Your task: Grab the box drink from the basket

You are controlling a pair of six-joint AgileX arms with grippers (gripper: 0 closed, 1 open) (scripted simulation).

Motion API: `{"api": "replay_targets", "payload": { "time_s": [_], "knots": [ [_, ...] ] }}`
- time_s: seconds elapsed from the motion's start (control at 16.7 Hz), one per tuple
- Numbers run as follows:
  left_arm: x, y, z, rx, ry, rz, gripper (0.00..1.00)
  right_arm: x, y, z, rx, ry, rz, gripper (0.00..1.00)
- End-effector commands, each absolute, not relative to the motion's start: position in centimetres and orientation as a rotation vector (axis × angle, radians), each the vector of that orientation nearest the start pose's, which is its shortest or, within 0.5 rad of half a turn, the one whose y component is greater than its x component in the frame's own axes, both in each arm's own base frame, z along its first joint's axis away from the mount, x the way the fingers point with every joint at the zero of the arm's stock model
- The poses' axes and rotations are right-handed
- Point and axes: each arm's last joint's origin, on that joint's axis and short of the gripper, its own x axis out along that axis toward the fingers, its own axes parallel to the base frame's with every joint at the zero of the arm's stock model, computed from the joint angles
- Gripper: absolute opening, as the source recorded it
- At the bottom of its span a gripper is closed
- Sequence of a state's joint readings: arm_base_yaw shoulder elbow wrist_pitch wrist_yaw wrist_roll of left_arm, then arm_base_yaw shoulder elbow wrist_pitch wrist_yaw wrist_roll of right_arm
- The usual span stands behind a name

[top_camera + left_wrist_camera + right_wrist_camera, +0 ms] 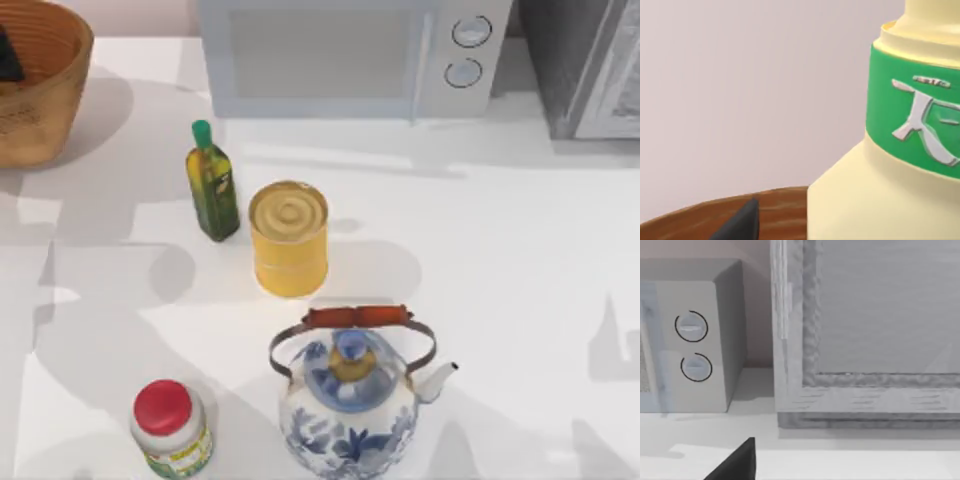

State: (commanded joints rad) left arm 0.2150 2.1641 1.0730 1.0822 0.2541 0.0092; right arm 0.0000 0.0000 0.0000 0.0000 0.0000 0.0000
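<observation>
Wicker basket (40,90) sits in the upper left corner of the top view, partly cut by the frame; a dark sliver at its left rim looks like the left gripper (8,55) inside it. Left wrist view: pale yellow box drink (880,165) with a green label band, very close at right, one dark fingertip (742,222) low in frame over the brown basket rim (700,215). Carton is still in the basket. Can't tell whether the left jaws are spread or pinching the carton. My read: grasp step, gripper at the carton, not lifted out. Next move calls for a firm pinch on the flat sides, then a straight lift clear of the rim. Right arm looks parked; its wrist view faces the microwave (695,340) and a grey appliance (865,330), one dark fingertip (737,462) showing, jaw state can't be told.
</observation>
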Motion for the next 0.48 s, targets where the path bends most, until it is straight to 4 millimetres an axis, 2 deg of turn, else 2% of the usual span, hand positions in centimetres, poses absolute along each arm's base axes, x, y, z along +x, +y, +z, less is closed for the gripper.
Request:
{"api": "replay_targets", "payload": {
  "time_s": [0.18,0.42,0.48],
  "knots": [
    [44.1,8.96,12.7,-0.006,0.006,-0.014,1.0,10.57,-0.12,16.0,0.0,0.0,0.0,1.0],
    [44.22,8.96,12.7,-0.006,0.006,-0.014,1.0,10.57,-0.12,16.0,0.0,0.0,0.0,1.0],
    [44.22,8.96,12.7,-0.006,0.006,-0.014,0.92,10.57,-0.12,16.0,0.0,0.0,0.0,1.0]
  ]
}}
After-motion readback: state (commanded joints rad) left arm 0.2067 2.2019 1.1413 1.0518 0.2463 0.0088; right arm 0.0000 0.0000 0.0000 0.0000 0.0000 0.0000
